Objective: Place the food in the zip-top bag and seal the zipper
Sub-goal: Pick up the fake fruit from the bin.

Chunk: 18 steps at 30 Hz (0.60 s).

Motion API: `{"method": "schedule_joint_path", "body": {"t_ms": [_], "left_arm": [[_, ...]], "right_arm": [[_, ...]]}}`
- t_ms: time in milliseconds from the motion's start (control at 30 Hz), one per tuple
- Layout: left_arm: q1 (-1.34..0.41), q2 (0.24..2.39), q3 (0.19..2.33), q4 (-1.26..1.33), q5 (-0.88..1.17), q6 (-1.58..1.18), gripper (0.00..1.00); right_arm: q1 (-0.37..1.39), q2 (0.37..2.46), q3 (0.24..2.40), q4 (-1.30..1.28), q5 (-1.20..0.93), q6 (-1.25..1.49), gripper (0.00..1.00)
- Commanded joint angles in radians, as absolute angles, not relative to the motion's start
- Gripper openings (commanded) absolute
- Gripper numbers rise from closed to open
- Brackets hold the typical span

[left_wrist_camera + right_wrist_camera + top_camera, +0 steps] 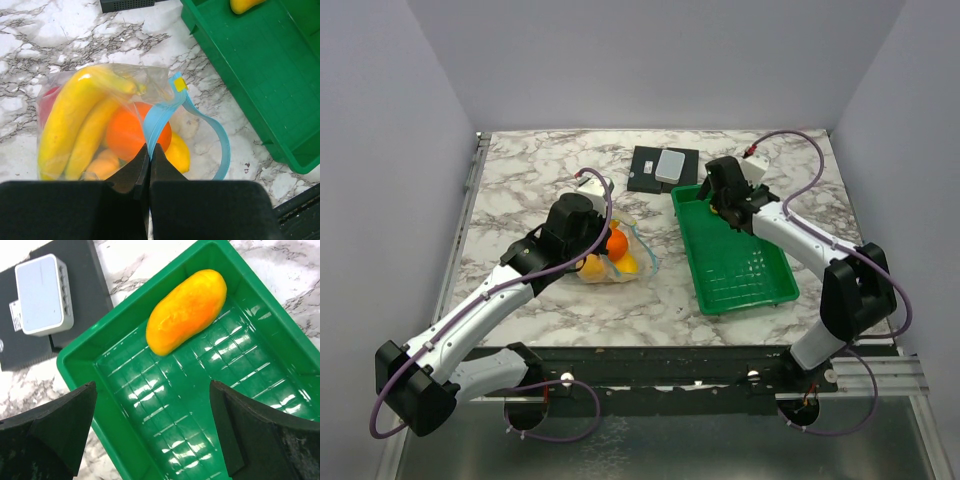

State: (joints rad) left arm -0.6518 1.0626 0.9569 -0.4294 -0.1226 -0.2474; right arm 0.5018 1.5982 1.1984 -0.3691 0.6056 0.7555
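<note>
While left gripper (149, 148) is clamped on zipper (157, 117) left of green tray (280, 365), right gripper (150, 412) is held wide, empty; orange-yellow fruit (186, 311) inside tray judged light, slick, best taken across middle.

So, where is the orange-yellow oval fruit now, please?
Right wrist view: the oval fruit lies in the green tray, far end, ahead of the open right gripper.

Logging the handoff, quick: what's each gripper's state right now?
Left gripper: closed, pinching the zip-top bag at its mouth.
Right gripper: open, empty, above the green tray.
</note>
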Motion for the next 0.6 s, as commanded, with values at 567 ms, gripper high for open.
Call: {"method": "schedule_joint_path", "body": {"t_ms": [567], "left_arm": [[-0.649,1.054,0.959,-0.426,-0.127,-0.247,0.0]], "right_arm": [[0.332,1.806,1.304,-0.393,0.533,1.17,0.93]]}}
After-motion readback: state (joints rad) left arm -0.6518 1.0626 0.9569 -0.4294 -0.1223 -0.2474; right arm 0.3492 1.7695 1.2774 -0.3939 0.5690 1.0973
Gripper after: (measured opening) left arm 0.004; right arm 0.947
